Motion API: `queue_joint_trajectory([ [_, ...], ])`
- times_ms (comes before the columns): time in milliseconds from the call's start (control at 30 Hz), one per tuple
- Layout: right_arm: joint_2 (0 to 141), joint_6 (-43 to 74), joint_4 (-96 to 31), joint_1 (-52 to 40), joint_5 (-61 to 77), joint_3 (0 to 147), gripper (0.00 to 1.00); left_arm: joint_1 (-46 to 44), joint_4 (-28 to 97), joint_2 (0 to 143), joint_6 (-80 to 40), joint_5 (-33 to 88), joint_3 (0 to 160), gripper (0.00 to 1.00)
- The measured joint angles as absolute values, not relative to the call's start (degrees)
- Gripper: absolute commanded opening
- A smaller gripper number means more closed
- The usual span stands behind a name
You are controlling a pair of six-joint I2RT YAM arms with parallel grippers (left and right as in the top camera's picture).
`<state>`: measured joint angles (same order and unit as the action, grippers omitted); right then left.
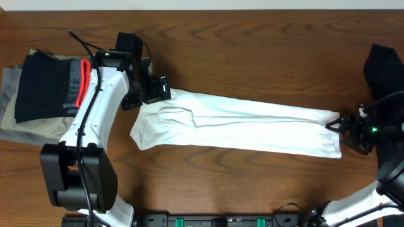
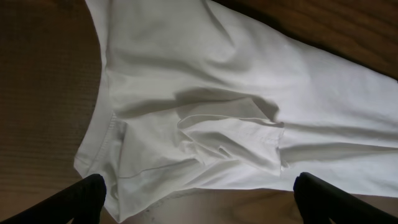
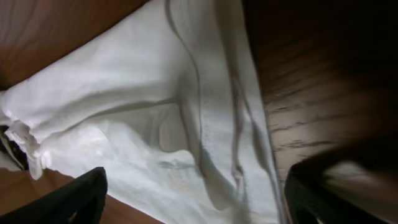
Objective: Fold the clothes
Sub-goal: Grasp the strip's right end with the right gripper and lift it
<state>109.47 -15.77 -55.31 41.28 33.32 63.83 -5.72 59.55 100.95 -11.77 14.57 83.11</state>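
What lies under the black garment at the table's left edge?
Olive-grey garments lie under the black garment, showing at its left and lower edges. Their covered middle cannot be seen.

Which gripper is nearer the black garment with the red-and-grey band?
Left. The left gripper is at the end of the white T-shirt closest to the black garment. The right gripper is at the shirt's opposite end, across the table.
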Motion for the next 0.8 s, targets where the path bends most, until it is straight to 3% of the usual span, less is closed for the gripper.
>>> queue_joint_trajectory([
  [167, 108.7, -14.0, -54.8, 37.8, 32.3, 62.5, 0.85, -5.7, 59.5, 100.9, -11.8, 14.6, 83.1, 0.98],
  [267, 107.9, -12.8, -53.6, 36.0, 31.5, 61.3, 0.75, -5.7, 59.5, 100.9, -11.8, 14.6, 83.1, 0.98],
  [400, 107.8, -10.7, -52.5, 35.3, 29.5, 60.4, 0.37, -5.7, 59.6, 100.9, -11.8, 14.6, 83.1, 0.98],
  [600, 108.4, -7.5, -51.3, 35.3, 26.7, 59.5, 0.01, -5.7, 59.6, 100.9, -11.8, 14.6, 83.1, 0.98],
  [800, 108.6, -4.7, -52.1, 34.8, 24.5, 60.6, 0.01, -5.7, 59.6, 100.9, -11.8, 14.6, 83.1, 0.98],
])
